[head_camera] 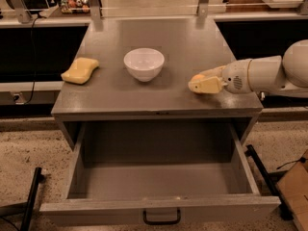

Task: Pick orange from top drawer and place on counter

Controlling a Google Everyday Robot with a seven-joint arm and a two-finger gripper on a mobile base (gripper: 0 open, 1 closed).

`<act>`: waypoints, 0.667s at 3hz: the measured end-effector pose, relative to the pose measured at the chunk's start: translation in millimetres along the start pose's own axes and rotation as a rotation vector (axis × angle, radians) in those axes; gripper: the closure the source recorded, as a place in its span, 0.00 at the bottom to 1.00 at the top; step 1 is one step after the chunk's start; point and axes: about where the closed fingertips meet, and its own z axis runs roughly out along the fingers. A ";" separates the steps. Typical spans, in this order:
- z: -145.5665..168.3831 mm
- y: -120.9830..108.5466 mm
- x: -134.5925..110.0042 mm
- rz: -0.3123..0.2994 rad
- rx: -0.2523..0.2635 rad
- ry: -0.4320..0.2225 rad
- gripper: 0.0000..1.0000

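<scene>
My gripper (201,83) reaches in from the right, low over the right part of the counter (192,42). Its cream fingers are opening around the orange (197,77), of which only a small orange patch shows at the top. I cannot tell if the orange touches the counter. The top drawer (159,208) is pulled wide open below the counter; its grey floor is bare and its black handle (161,218) faces the front.
A white bowl (144,64) stands mid-counter, left of the gripper. A yellow sponge (80,70) lies at the counter's left edge. Two metal posts rise at the counter's back. A cardboard box (296,186) sits on the floor at right.
</scene>
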 end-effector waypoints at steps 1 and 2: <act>2.0 1.2 -0.2 -0.001 -0.004 0.001 0.00; 2.0 1.2 -0.2 -0.001 -0.004 0.001 0.00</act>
